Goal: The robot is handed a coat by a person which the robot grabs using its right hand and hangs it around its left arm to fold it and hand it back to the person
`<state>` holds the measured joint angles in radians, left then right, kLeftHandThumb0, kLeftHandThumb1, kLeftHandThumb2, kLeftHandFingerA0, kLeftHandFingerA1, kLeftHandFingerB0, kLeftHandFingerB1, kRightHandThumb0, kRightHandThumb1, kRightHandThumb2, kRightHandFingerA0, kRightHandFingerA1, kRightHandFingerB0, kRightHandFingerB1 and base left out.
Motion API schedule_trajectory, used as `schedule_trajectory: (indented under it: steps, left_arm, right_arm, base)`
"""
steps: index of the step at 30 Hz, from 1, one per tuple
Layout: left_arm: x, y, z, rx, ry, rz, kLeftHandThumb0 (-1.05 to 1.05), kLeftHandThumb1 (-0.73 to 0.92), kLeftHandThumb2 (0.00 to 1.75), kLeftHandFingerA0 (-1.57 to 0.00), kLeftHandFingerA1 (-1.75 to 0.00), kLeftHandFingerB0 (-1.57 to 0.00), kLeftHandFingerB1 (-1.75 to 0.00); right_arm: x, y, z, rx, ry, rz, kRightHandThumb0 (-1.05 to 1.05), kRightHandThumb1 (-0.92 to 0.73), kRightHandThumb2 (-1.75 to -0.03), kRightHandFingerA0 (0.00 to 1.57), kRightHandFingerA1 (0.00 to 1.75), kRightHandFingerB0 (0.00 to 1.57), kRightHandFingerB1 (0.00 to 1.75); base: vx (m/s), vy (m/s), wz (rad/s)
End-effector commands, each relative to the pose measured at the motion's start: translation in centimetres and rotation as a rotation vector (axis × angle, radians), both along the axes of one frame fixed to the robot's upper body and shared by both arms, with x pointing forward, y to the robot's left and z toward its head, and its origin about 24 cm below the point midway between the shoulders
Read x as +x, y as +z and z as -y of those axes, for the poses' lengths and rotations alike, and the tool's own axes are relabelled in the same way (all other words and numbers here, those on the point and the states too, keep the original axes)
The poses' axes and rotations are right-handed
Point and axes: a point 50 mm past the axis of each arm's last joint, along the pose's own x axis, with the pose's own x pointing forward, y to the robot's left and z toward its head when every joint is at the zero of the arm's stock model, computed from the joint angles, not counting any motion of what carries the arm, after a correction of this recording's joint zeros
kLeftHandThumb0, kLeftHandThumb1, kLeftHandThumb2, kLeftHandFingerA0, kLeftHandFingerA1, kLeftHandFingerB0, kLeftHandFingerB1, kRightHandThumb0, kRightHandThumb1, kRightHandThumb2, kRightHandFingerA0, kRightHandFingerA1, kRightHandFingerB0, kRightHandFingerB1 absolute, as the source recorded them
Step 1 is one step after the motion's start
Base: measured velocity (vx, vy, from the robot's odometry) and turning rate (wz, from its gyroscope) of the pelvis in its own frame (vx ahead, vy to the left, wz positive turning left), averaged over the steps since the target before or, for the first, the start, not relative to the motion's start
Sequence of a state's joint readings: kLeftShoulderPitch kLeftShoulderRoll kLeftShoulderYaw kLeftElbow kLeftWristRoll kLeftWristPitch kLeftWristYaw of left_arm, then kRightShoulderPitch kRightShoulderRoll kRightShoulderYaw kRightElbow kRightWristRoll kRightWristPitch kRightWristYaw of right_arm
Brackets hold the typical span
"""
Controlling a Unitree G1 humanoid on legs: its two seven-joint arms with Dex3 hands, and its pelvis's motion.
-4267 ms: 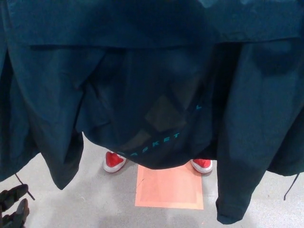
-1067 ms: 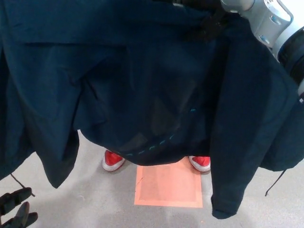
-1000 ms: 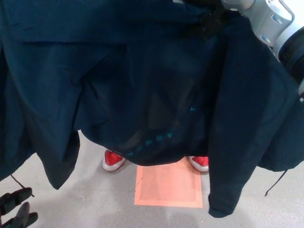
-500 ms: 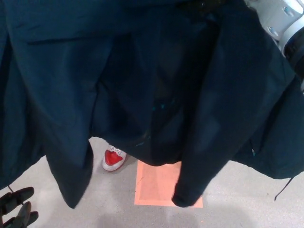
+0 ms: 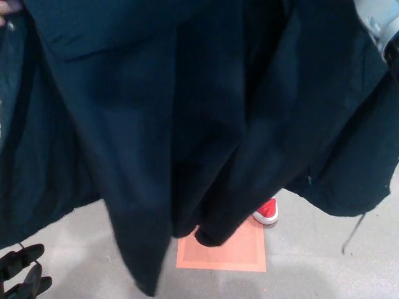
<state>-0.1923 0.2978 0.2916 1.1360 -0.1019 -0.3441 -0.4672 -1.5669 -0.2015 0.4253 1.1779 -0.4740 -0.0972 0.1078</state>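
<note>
As the right forearm (image 5: pixel 378 22) rises toward the upper right, the coat (image 5: pixel 156 124) bunches inward in mid-air, hiding all but one red shoe (image 5: pixel 267 212) beside the orange floor mark (image 5: pixel 230 254). The right hand is out of sight. The left hand (image 5: pixel 22 277), empty with fingers apart, hangs low, so draping appears still to come.

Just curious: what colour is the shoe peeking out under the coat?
The shoe is red with a white sole; head view shows it best.

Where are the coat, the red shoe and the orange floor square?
coat (image 5: pixel 143 124), head view, middle of its hanging cloth
red shoe (image 5: pixel 267 211), head view, its toe
orange square (image 5: pixel 232 256), head view, its bare lower part
</note>
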Motion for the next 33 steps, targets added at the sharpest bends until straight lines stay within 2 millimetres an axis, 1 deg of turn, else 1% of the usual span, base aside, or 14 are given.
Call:
schedule_trajectory:
  steps: [1,2,3,4,6,10,13,21,22,24,25,27,32,33]
  left_arm:
    - [-0.3,0.6,-0.3,-0.105,-0.020,0.059,-0.65,0.82,0.64,-0.30,-0.39,-0.23,-0.33]
    - [-0.2,0.9,-0.1,-0.119,-0.070,0.067,-0.68,0.81,0.64,-0.34,-0.39,-0.27,-0.35]
    - [-0.2,1.0,-0.1,-0.122,-0.089,0.069,-0.68,0.81,0.64,-0.34,-0.39,-0.27,-0.35]
    - [-0.1,1.2,0.0,-0.130,-0.125,0.066,-0.70,0.81,0.64,-0.34,-0.38,-0.26,-0.34]
    - [0.3,1.5,0.1,-0.167,-0.181,0.061,-0.71,0.80,0.65,-0.33,-0.37,-0.29,-0.35]
    - [0.5,2.3,0.6,-0.208,-0.267,0.080,-0.69,0.81,0.64,-0.31,-0.36,-0.31,-0.35]
    - [0.6,2.9,1.0,-0.243,-0.344,0.095,-0.67,0.84,0.65,-0.28,-0.35,-0.24,-0.34]
    - [1.0,6.6,3.4,-0.286,-0.667,0.170,-0.64,0.83,0.65,-0.26,-0.36,-0.26,-0.34]
    - [0.8,7.7,4.5,-0.292,-0.762,0.177,-0.70,0.80,0.64,-0.23,-0.36,-0.24,-0.34]
    - [0.5,8.6,5.8,-0.306,-0.842,0.175,-0.72,0.78,0.63,-0.23,-0.36,-0.25,-0.34]
    - [0.3,9.2,6.8,-0.305,-0.918,0.187,-0.73,0.79,0.64,-0.22,-0.36,-0.24,-0.33]
    - [0.1,10.0,8.4,-0.292,-1.006,0.213,-0.73,0.81,0.65,-0.27,-0.38,-0.23,-0.33]
    - [-0.1,11.2,13.4,-0.292,-1.169,0.254,-0.71,0.85,0.65,-0.22,-0.37,-0.18,-0.33]
    - [0.0,11.3,13.9,-0.289,-1.180,0.252,-0.38,0.52,1.09,0.00,-0.48,0.00,-0.47]
  right_arm:
    - [-7.3,15.5,-2.4,0.422,0.063,0.746,-0.31,-0.79,-0.67,1.06,1.51,0.95,1.20]
    - [-7.6,16.0,-2.6,0.422,0.069,0.753,-0.34,-0.61,-0.99,1.27,1.40,0.95,1.19]
    - [-7.7,16.1,-2.6,0.422,0.071,0.756,-0.34,-0.61,-0.99,1.27,1.40,0.95,1.19]
    - [-7.9,16.4,-2.7,0.419,0.077,0.762,-0.31,-0.80,-0.64,1.05,1.55,0.86,1.34]
    - [-8.3,16.9,-3.0,0.411,0.090,0.767,-0.32,-0.82,-0.65,1.29,0.88,1.08,0.91]
    - [-8.9,17.6,-3.9,0.394,0.109,0.767,-0.33,-0.82,-0.64,1.31,0.74,1.10,0.82]
    - [-9.3,18.0,-4.5,0.396,0.130,0.764,-0.32,-0.81,-0.64,1.24,0.85,1.01,0.96]
    - [-10.3,18.3,-6.7,0.370,0.209,0.743,-0.31,-0.81,-0.65,1.25,0.82,1.07,0.82]
    - [-10.2,17.9,-7.3,0.352,0.228,0.736,-0.29,-0.82,-0.65,1.10,1.34,0.99,1.07]
    - [-10.0,17.5,-7.8,0.323,0.240,0.729,-0.27,-0.80,-0.63,1.11,1.27,0.98,1.05]
    - [-9.9,17.2,-8.0,0.293,0.245,0.722,-0.23,-0.70,-0.60,1.16,0.98,1.03,0.84]
    - [-9.7,16.7,-8.5,0.291,0.250,0.700,-0.28,-0.74,-0.62,1.11,1.18,0.94,1.08]
    - [-8.9,14.6,-10.4,0.319,0.291,0.592,-0.29,-0.79,-0.65,1.03,1.38,0.92,1.08]
    - [-8.9,14.4,-10.7,0.321,0.299,0.582,-0.27,-0.80,-0.67,0.97,1.46,0.87,1.14]
  base:
    - [0.00,0.000,0.00]
    - [0.00,0.000,0.00]
    - [0.00,0.000,0.00]
    - [0.00,0.000,0.00]
    - [0.00,0.000,0.00]
    - [0.00,0.000,0.00]
    - [0.00,0.000,0.00]
    - [0.00,0.000,0.00]
    - [0.00,0.000,0.00]
    - [0.00,0.000,0.00]
    - [0.00,0.000,0.00]
    - [0.00,0.000,0.00]
    - [0.00,0.000,0.00]
    - [0.00,0.000,0.00]
